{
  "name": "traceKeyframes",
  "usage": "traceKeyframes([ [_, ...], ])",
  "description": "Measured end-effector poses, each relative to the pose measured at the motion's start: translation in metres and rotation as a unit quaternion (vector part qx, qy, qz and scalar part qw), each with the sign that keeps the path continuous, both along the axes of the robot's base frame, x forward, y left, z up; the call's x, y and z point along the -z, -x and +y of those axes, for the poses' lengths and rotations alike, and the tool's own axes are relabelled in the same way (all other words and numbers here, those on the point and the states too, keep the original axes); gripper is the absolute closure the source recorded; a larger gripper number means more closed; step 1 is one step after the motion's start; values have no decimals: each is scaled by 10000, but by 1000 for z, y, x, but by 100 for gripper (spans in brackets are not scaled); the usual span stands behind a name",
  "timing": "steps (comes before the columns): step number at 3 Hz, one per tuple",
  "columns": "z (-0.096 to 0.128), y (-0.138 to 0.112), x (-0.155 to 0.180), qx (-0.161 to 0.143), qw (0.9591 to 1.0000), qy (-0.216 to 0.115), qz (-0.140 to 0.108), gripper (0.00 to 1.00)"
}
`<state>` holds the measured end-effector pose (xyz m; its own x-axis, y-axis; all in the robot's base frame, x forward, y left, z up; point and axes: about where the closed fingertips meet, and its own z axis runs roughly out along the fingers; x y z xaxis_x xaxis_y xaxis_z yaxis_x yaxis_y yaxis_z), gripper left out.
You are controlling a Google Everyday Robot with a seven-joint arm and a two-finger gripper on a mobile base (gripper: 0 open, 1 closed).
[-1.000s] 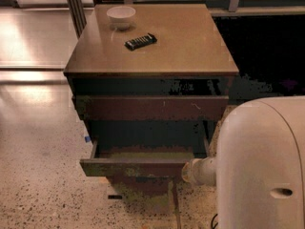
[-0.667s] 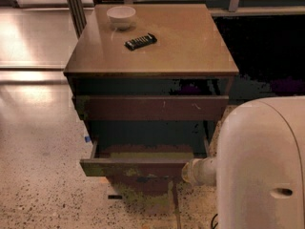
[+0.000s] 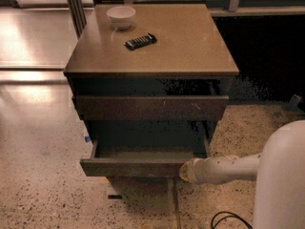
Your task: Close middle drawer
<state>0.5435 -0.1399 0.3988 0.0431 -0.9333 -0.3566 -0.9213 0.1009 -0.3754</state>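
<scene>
The middle drawer (image 3: 143, 167) is a wide dark-brown drawer standing pulled out well in front of the cabinet. Its grey-brown inner floor (image 3: 147, 153) shows and holds nothing. Above it the uppermost drawer front (image 3: 150, 107) sticks out a little. The lowest drawer is hidden beneath the open one. My gripper (image 3: 185, 171) is at the end of the white forearm (image 3: 224, 168), which reaches in from the right. It sits at the right end of the middle drawer's front, at the same height as it.
On the cabinet top (image 3: 190, 42) stand a white bowl (image 3: 121, 16) at the back left and a black remote (image 3: 140, 41) beside it. My white arm body (image 3: 283, 180) fills the lower right. A black cable (image 3: 228, 219) lies on the speckled floor.
The large white arm body has drawn back to the right and lower, so more of the forearm shows. The gripper end stays at the drawer front. The drawer has not visibly moved.
</scene>
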Motion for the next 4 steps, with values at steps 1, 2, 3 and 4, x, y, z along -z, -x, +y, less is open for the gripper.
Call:
traceKeyframes([
  [1, -2, -6, 1, 9, 10000, 25, -45, 100],
  [2, -6, -36, 0, -7, 9996, 130, -259, 100],
  [3, -5, -36, 1, -4, 9996, 96, -260, 100],
  [4, -3, -37, 3, 3, 9997, -13, -263, 100],
])
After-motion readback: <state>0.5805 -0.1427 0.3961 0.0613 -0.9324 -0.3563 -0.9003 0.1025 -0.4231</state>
